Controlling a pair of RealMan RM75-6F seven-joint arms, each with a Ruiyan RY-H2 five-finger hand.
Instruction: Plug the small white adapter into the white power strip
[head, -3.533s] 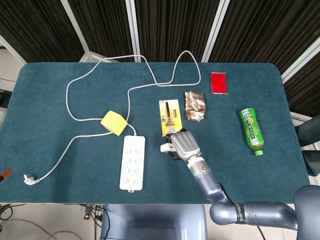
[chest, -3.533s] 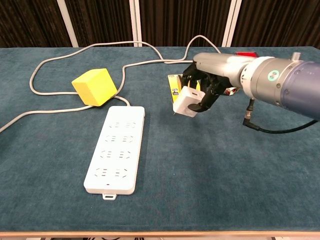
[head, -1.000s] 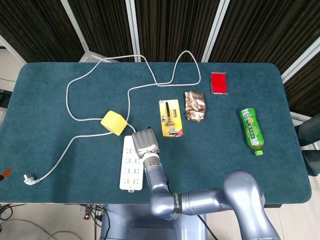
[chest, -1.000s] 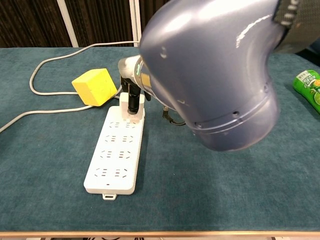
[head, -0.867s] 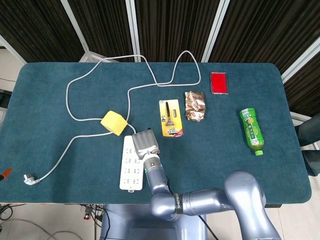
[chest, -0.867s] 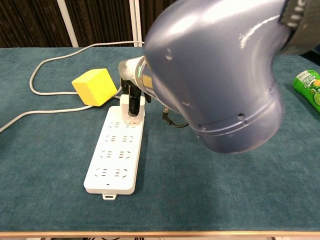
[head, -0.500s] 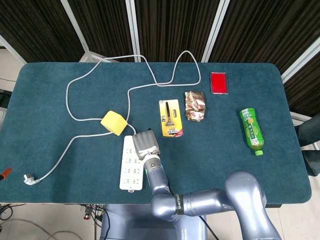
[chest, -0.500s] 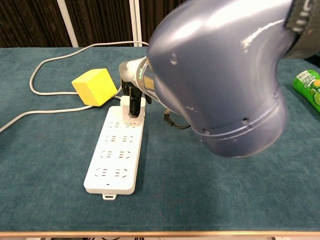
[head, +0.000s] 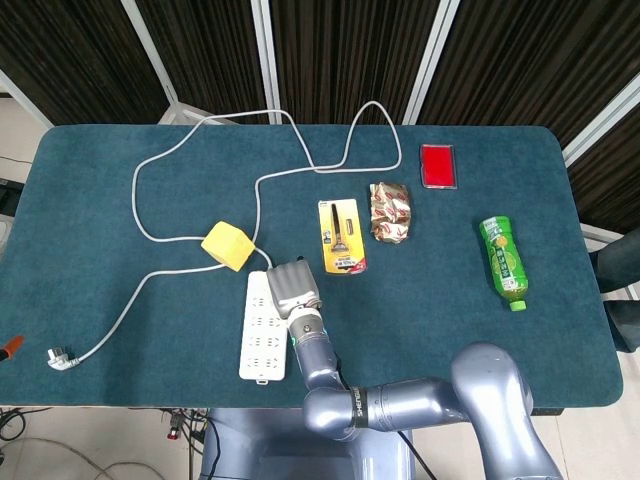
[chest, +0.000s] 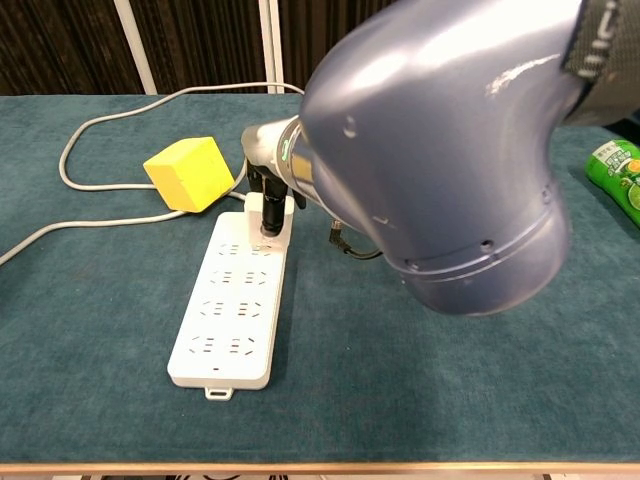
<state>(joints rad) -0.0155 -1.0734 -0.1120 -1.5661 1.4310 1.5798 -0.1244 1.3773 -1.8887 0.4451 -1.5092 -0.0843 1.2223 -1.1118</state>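
Fingers (chest: 268, 212): dark, closed around the small white adapter (chest: 283, 206), pressing it down at the far end of the strip.
Right hand (head: 291, 289): over the far right corner of the white power strip (head: 265, 324), back of the hand up toward the head camera; adapter hidden beneath it there.
Adapter: on the strip's farthest row of sockets, upright, much of it showing around the fingers in the chest view; whether fully seated cannot be told.
Power strip: flat on the blue table (head: 120, 210), long axis running away from the robot, nearer rows of sockets bare.
Right arm (chest: 440, 150): fills most of the chest view, reaching across to the left.
Left hand: in neither view.
Cable (head: 200, 180): grey, looping from the strip across the far table to a plug (head: 60, 357) near the left front edge.
Yellow block (head: 229, 246): just beside the strip's far end.
Beyond the hand: razor pack (head: 341, 235), foil packet (head: 390, 211), red card (head: 438, 166), green bottle (head: 503, 261) lying well to the right.
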